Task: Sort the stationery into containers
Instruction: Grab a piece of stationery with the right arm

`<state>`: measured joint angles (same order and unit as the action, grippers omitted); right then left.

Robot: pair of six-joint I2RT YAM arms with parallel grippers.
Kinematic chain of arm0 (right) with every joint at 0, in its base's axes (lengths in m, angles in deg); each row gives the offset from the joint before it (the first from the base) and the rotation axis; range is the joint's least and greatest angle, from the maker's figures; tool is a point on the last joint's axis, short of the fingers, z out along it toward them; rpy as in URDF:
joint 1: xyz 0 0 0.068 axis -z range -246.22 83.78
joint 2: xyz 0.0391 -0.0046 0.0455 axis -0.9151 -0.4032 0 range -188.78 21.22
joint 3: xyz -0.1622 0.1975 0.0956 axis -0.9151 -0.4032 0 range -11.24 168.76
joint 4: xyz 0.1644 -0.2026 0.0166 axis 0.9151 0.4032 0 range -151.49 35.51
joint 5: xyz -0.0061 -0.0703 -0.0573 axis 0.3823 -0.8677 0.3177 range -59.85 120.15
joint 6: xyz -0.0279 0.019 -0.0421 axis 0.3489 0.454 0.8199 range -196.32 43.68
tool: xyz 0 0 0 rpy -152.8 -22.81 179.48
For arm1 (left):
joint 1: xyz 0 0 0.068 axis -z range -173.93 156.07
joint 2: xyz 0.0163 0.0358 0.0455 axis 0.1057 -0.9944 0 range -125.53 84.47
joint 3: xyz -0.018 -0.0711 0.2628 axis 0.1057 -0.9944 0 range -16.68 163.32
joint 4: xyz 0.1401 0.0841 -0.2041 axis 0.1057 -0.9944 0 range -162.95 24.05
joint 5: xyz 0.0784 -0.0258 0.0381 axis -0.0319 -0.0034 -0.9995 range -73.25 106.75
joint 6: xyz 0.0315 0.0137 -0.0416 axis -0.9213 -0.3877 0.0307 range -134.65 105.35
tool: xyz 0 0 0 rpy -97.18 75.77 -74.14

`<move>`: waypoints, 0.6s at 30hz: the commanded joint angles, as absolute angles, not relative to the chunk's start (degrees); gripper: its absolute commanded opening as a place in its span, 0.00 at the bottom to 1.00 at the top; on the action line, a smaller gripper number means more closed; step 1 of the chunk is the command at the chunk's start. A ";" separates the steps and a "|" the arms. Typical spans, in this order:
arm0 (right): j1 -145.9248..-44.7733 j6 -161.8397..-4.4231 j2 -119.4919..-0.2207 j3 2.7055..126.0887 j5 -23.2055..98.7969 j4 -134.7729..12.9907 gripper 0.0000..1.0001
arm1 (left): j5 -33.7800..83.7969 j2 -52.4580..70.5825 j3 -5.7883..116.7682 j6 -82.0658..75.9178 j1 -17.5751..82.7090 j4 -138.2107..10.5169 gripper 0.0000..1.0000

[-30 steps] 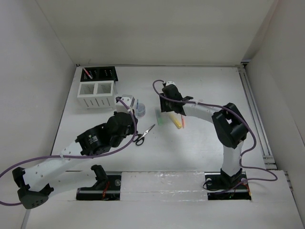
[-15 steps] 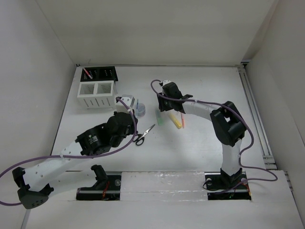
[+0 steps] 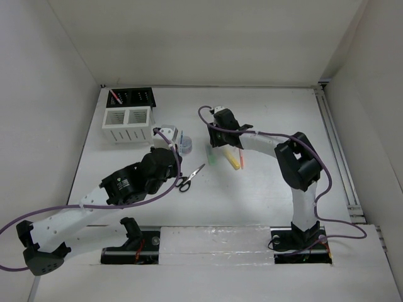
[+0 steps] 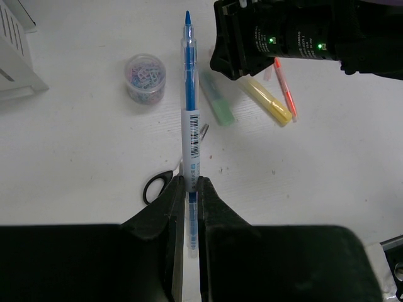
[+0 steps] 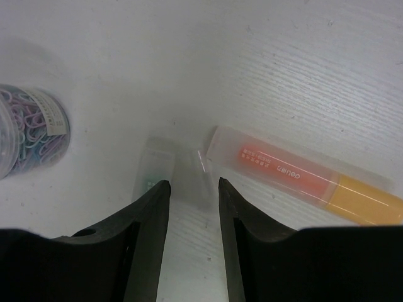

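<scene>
The left gripper (image 4: pixel 189 189), at the bottom centre of its wrist view, is clamped on a clear-barrelled blue pen (image 4: pixel 187 94) that points up the frame. The right gripper (image 5: pixel 192 195) has its fingers narrowly parted, low over the table between a round clear tub of paper clips (image 5: pixel 28 135) and a clear-capped yellow marker (image 5: pixel 296 179). A white slatted organizer box (image 3: pixel 128 124) sits at the overhead view's upper left.
</scene>
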<state>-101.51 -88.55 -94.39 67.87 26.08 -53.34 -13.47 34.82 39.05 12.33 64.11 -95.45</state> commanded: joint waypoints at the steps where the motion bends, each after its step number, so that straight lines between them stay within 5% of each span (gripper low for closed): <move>1: -101.03 -88.09 -95.67 70.24 25.75 -54.63 0.43 | -14.28 35.25 38.69 11.98 63.99 -94.34 0.00; 18: -99.97 -86.52 -97.87 70.24 27.43 -54.63 0.43 | -14.28 35.25 38.69 11.98 63.99 -94.34 0.00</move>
<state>-100.05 -87.89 -96.90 68.35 26.41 -53.41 -13.47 34.82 39.05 12.31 64.11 -95.45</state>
